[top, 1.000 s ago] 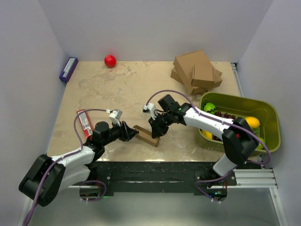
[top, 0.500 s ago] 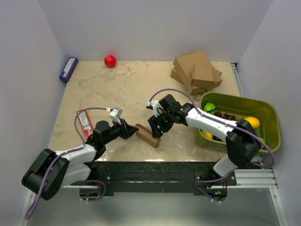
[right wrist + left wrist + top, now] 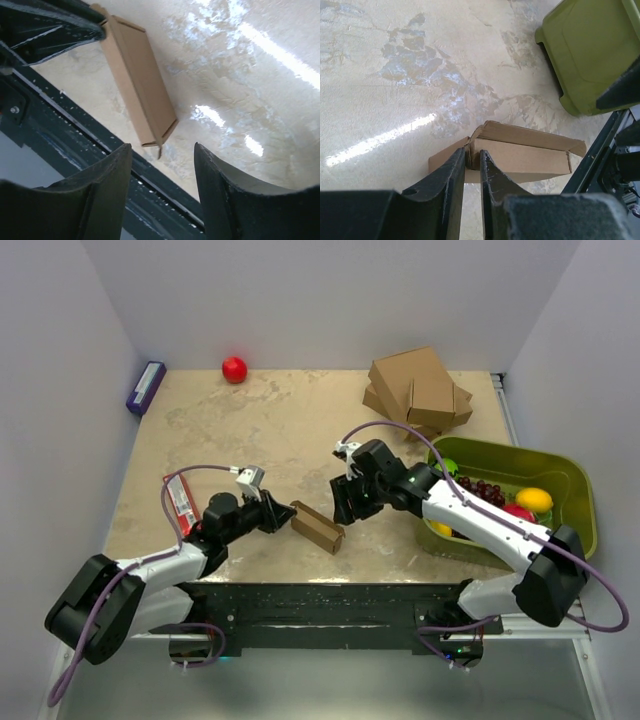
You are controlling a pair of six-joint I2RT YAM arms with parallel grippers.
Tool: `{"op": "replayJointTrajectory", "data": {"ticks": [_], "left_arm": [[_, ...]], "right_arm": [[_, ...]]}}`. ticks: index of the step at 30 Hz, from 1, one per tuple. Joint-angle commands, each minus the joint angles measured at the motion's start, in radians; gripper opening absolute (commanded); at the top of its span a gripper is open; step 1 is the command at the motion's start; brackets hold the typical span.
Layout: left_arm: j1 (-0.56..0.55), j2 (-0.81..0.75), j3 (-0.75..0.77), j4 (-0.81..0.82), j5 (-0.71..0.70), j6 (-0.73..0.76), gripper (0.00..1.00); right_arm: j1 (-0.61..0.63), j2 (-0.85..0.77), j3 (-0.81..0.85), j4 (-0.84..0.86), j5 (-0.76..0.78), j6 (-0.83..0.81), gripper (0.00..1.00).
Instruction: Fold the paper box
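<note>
Located box (image 3: 318,527) near table (image 3: 250,430) front edge, mostly folded. Noted left gripper (image 3: 472,155) clamped on its end wall, right gripper (image 3: 161,147) spread, hovering clear. Risk: one-sided pinch slipping or crushing cardboard, reopening fold.

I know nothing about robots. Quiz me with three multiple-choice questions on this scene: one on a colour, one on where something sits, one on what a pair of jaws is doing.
1. What colour is the bin holding fruit?
A. blue B. white C. green
2. Where is the red ball?
A. in the bin B. at the table's far edge C. held by an arm
3. The right arm's jaws are:
A. open, clear of the paper box B. clamped on the box C. holding the ball

Answers: C, its walls are yellow-green; B, the ball sits by the back wall; A, they stand apart with the box beyond them.
</note>
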Motion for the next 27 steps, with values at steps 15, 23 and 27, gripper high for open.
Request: {"op": "replayJointTrajectory", "data": {"ticks": [15,23,27], "left_arm": [[-0.060,0.008,0.039,-0.108,-0.110,0.019,0.21],[-0.061,-0.001,0.041,-0.117,-0.115,0.022,0.21],[-0.061,-0.006,0.039,-0.122,-0.116,0.022,0.21]], "right_arm": [[0.097,0.015,-0.042,-0.047,0.140,0.191,0.32],[0.102,0.028,-0.053,-0.019,0.134,0.211,0.21],[0.103,0.032,-0.053,-0.019,0.137,0.215,0.19]]}}
